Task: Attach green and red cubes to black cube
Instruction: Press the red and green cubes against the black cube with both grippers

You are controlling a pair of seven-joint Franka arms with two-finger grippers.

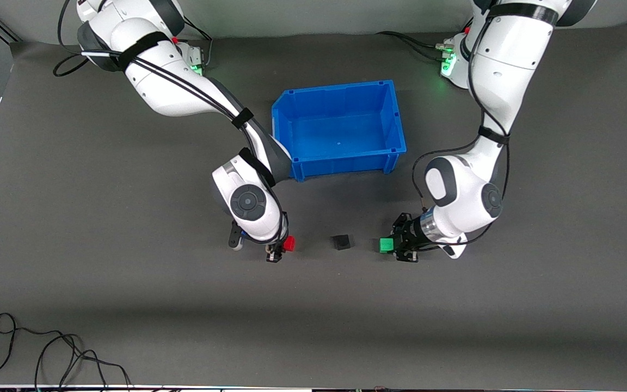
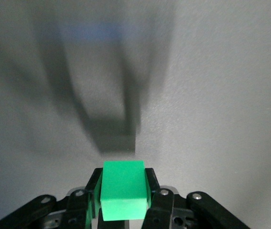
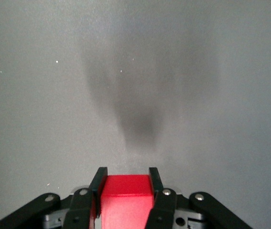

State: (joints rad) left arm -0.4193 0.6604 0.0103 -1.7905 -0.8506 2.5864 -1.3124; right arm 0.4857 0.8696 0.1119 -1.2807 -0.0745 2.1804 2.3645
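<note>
green cube (image 2: 123, 195) is clamped in the left gripper (image 1: 395, 246), red cube (image 3: 125, 202) in the right gripper (image 1: 283, 247); black cube (image 1: 341, 242) sits on the mat between them. both should be brought in level, faces squared.

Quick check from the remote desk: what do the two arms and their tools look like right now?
Both arms have glossy white shells with dark grey joint sections and round grey caps at the wrist. Black cables run along each, held by black straps. Green lights glow at both bases. The left tool and right tool are black, each with two slim flat fingers on screwed black linkages.
</note>
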